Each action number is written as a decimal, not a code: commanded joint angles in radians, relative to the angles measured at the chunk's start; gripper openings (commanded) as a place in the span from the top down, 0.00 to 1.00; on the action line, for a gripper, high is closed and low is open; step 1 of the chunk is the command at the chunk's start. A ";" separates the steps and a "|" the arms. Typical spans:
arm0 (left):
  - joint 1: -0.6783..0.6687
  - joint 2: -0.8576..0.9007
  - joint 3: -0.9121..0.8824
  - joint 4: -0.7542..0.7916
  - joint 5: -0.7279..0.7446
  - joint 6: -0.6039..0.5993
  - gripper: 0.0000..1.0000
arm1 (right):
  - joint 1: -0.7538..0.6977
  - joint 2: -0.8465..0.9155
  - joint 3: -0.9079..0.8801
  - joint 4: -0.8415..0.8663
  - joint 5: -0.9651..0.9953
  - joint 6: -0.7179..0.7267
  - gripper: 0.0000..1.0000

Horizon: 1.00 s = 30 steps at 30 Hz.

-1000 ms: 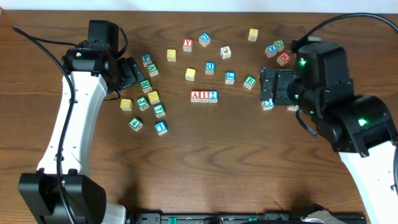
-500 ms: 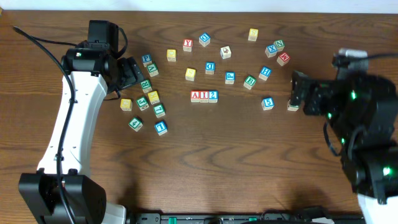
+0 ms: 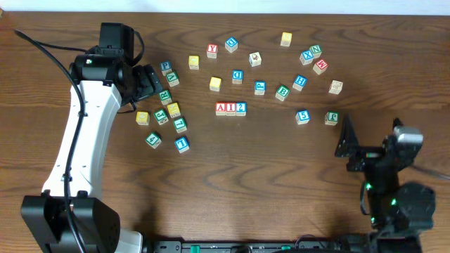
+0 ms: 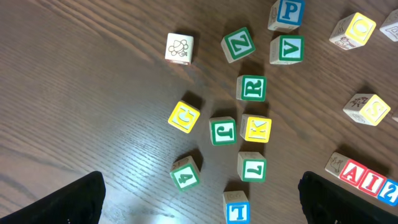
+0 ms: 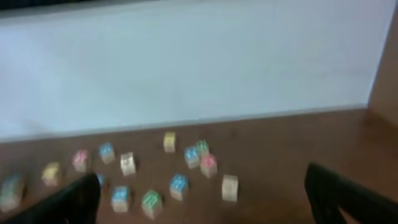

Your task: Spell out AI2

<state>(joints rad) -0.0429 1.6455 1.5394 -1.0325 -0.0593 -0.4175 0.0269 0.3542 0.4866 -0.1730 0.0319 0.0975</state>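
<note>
The left arm (image 3: pixel 81 133) stretches forward with the left gripper (image 3: pixel 150 83) spread wide, while the right arm (image 3: pixel 397 204) folds near its base, right gripper (image 3: pixel 346 138) equally wide.

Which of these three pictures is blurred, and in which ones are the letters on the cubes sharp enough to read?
Right wrist view: blurred all over, the cubes are only coloured smudges and no letter is readable. Left wrist view: sharp, the green R cube reads clearly. Overhead view: sharp and evenly lit, the AI2 row is small but legible.
</note>
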 commanded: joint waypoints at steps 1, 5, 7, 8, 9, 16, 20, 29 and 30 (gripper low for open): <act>0.000 0.002 0.009 -0.003 -0.020 0.006 0.02 | -0.014 -0.105 -0.134 0.055 -0.009 -0.016 0.01; 0.000 0.002 0.009 -0.003 -0.020 0.006 0.02 | -0.014 -0.195 -0.263 0.128 -0.017 -0.003 0.01; 0.000 0.002 0.009 -0.003 -0.020 0.006 0.02 | -0.014 -0.229 -0.316 0.145 -0.017 0.006 0.01; 0.000 0.002 0.009 -0.003 -0.020 0.006 0.02 | -0.014 -0.243 -0.338 0.152 -0.016 0.015 0.01; 0.000 0.002 0.009 -0.003 -0.020 0.006 0.02 | -0.014 -0.256 -0.358 0.158 -0.016 0.015 0.01; 0.000 0.002 0.009 -0.003 -0.020 0.006 0.02 | -0.013 -0.349 -0.462 0.166 -0.016 0.018 0.01; 0.000 0.002 0.009 -0.003 -0.020 0.006 0.02 | -0.012 -0.349 -0.481 0.138 -0.016 0.024 0.01; 0.000 0.002 0.009 -0.003 -0.020 0.006 0.02 | -0.012 -0.349 -0.481 0.099 -0.016 0.044 0.01; 0.000 0.002 0.009 -0.003 -0.020 0.006 0.02 | -0.012 -0.349 -0.481 0.099 -0.016 0.044 0.01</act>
<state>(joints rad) -0.0429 1.6455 1.5398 -1.0321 -0.0593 -0.4175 0.0269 0.0143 0.0086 -0.0715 0.0208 0.1257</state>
